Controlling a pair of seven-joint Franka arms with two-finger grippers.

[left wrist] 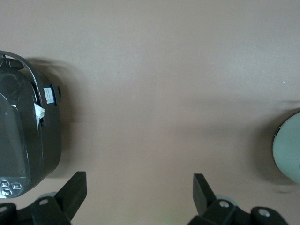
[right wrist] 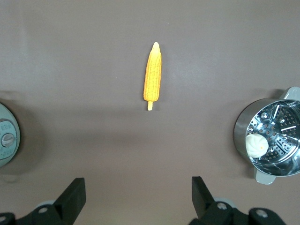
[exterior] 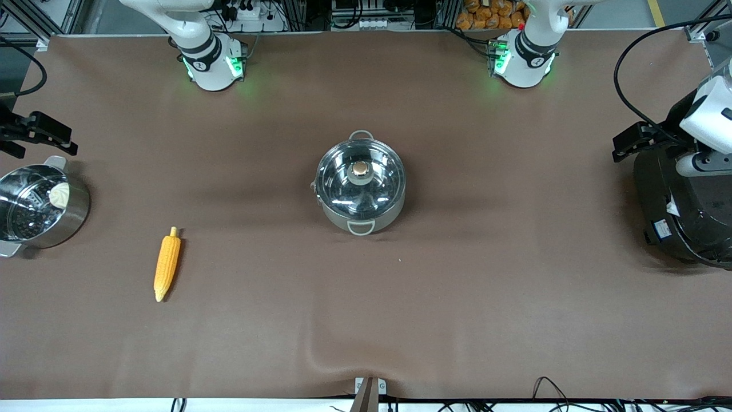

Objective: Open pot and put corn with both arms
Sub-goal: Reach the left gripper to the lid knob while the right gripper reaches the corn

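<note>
The steel pot (exterior: 361, 197) stands mid-table with its glass lid (exterior: 343, 183) on, the coppery knob (exterior: 360, 168) on top. The corn (exterior: 167, 263) lies on the mat toward the right arm's end, nearer the front camera than the pot; it also shows in the right wrist view (right wrist: 153, 77). My left gripper (exterior: 629, 140) hangs open and empty over the black cooker's edge; its wrist view (left wrist: 139, 182) shows bare mat between the fingers. My right gripper (exterior: 43, 134) hangs open and empty (right wrist: 137, 185) over the mat beside the steamer pot. Both are well apart from the pot and the corn.
A steel pot with a perforated steamer insert (exterior: 34, 206) holding a white bun (right wrist: 256, 145) stands at the right arm's end. A large black cooker (exterior: 680, 212) stands at the left arm's end. The mat has a wrinkle at its front edge (exterior: 343, 366).
</note>
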